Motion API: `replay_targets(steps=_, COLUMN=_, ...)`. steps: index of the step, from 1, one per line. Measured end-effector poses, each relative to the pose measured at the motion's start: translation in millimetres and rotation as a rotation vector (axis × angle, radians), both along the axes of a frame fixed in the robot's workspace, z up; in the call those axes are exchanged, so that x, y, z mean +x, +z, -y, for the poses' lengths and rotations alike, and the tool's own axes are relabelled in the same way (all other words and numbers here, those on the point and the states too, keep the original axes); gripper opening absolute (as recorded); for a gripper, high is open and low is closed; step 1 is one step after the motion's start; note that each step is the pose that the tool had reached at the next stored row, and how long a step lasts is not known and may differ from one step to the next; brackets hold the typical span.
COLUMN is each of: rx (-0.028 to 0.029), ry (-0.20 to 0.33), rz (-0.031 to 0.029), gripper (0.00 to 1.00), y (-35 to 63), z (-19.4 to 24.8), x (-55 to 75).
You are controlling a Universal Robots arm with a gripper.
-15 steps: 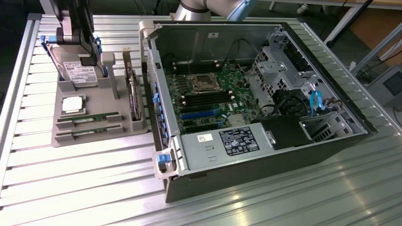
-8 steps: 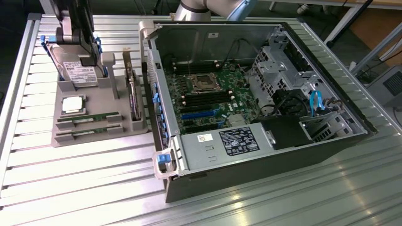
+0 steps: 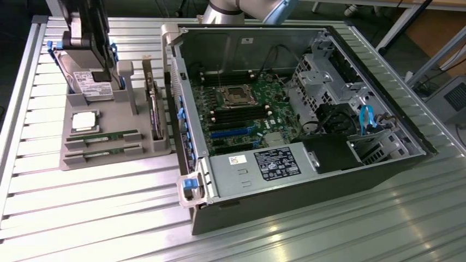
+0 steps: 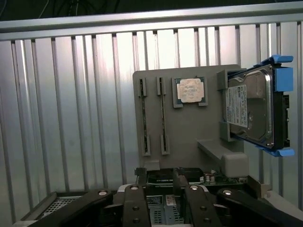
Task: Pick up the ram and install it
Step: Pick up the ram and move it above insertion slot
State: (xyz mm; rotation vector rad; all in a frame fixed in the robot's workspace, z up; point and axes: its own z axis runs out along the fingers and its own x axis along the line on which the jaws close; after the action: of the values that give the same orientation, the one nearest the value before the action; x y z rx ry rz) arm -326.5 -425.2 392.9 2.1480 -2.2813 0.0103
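Arm (image 3: 244, 10) cropped by picture edge, print on ram (image 3: 102, 137) too small

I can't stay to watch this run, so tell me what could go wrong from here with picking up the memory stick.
The two memory sticks sit close together in the grey holder, so the gripper might knock the neighbour. The motherboard slots are narrow and beside the processor socket; a tilted stick could jam.

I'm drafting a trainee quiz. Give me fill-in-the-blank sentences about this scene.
The gray holder carries ___ ram sticks.
The hard drive has ___ brackets.
The processor lies between the ram sticks and the ___.
The pincer holds ___.
Missing words: two; blue; hard drive; nothing.
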Motion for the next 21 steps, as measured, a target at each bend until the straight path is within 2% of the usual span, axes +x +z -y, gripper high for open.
replay_targets(steps=21, rx=0.0003, ry=0.0, rz=0.0001, gripper=0.36, y=-15.5, z=0.0, x=-2.8)
